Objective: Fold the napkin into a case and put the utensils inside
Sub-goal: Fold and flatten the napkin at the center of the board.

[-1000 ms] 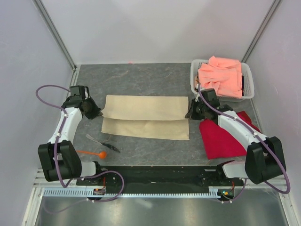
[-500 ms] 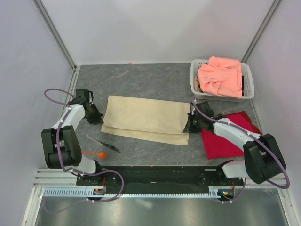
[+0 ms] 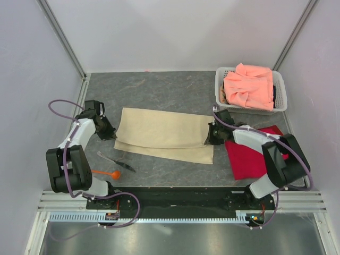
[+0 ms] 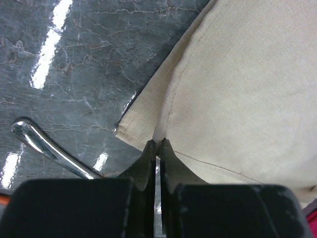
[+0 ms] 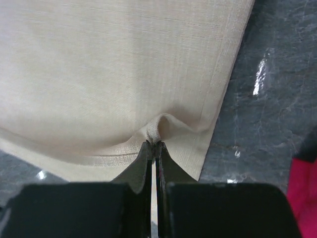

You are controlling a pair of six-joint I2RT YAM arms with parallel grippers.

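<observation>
The folded napkin [image 3: 159, 130] is clamped by the left gripper [image 4: 157, 145] and the right gripper [image 5: 154, 145]; both corners should be lowered evenly, edges aligned.

The left arm [image 3: 78, 137] and right arm [image 3: 252, 139] reach low, left fingers [image 4: 144, 166] and right fingers [image 5: 142, 166] clamped together.

Three cloths in all: one beige napkin [image 3: 162, 133] at the centre of the counter [image 3: 159, 90], one red cloth [image 3: 249, 156] at 4 o'clock and one salmon-pink cloth [image 3: 248, 86] at 1 o'clock. One white basket [image 3: 281, 98], also at 1 o'clock. Two utensils at 8 o'clock: one orange spoon [image 3: 106, 173] and one slender utensil [image 3: 116, 161]. Two arms, one tool each: left tool [image 3: 112, 134] at 9 o'clock, right tool [image 3: 209, 139] at 3 o'clock.
</observation>
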